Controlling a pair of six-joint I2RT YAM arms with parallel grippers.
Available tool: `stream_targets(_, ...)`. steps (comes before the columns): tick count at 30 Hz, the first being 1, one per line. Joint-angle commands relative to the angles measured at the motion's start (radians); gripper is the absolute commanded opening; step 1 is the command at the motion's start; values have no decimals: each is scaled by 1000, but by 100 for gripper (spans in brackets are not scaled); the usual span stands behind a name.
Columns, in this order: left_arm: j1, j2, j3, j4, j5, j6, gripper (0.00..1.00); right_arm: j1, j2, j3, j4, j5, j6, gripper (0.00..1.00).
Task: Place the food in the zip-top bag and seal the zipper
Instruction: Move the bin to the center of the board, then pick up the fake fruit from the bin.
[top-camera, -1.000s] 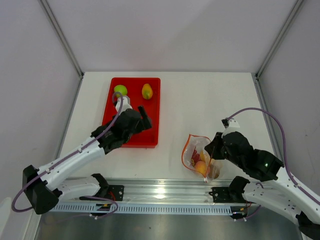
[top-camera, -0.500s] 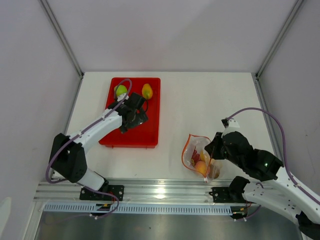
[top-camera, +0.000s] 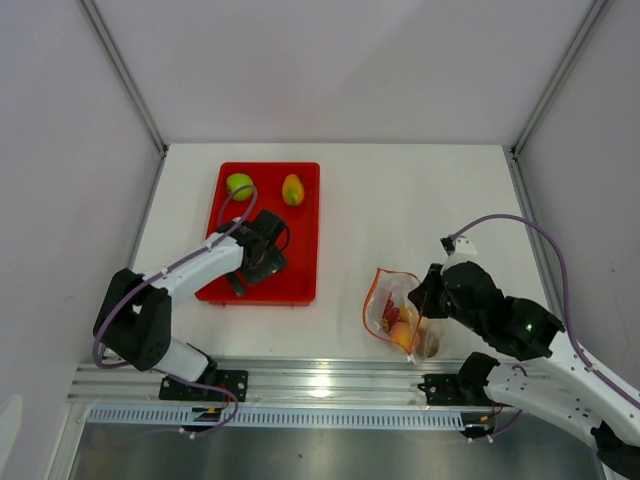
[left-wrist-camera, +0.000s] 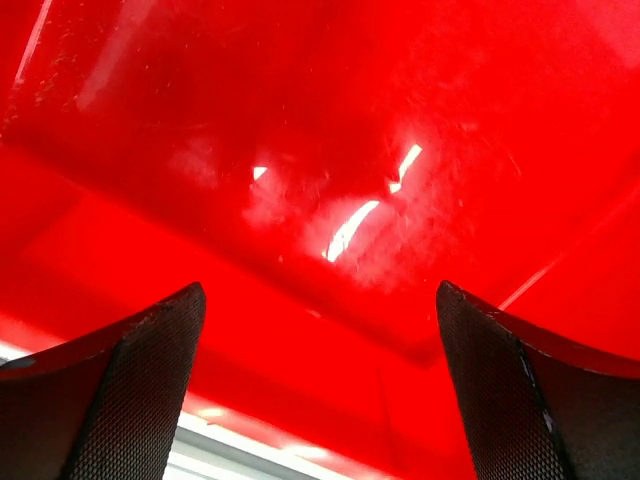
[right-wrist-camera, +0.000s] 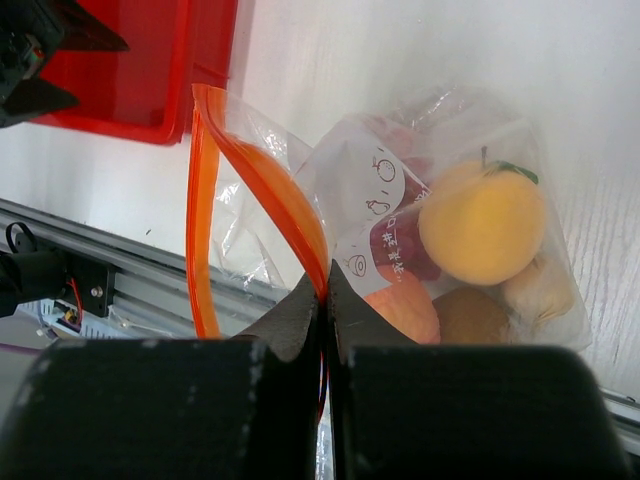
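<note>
A green apple (top-camera: 239, 186) and a yellow-green mango (top-camera: 293, 189) lie at the far end of the red tray (top-camera: 300, 250). My left gripper (top-camera: 237, 284) is open and empty, low over the tray's near edge; the left wrist view shows only red tray floor (left-wrist-camera: 330, 150) between its fingers (left-wrist-camera: 135, 375). The clear zip-top bag (top-camera: 392, 312) lies near the table's front edge, its mouth open. Inside it are an orange (right-wrist-camera: 482, 222), a kiwi (right-wrist-camera: 470, 318), a peach (right-wrist-camera: 405, 305), grapes (right-wrist-camera: 398, 250) and a pale bulb (right-wrist-camera: 540, 290). My right gripper (right-wrist-camera: 325, 290) is shut on the orange-red zipper (right-wrist-camera: 270, 190).
The metal rail (top-camera: 320, 385) with the arm bases runs along the near edge. White walls and frame posts (top-camera: 125, 75) enclose the table. The white tabletop (top-camera: 400, 200) lies between tray and bag.
My left gripper has come down from above the tray's middle to the tray's near edge, still open and empty. The right gripper and bag have not moved.
</note>
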Motion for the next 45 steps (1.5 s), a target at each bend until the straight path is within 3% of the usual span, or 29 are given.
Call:
stream_targets(1,4,-46,-61,-27,62,-67,98,-3,10,27,28,-3,-11,0)
stream_targets(7,-19,-164,-135,30,36,-60,98,-3,16,27,34,-6,-12,0)
stream_targets(12,-18,-150,-5,10,-29,-5,99,-3,24,27,36,-11,-12,0)
stream_targets(19,41,-20,196,-21,-52,44,100,-3,17,17,24,3,-18,0)
stream_targets(28,234,295,567,-185,-37,8,100,-6,36,-14,51,0,-34,0)
stream_targets(34,268,385,653,-127,-44,-8,99,-7,65,-48,99,-29,-37,0)
stream_targets(45,350,433,626,27,54,-159,99,-9,66,-57,120,-59,-46,0)
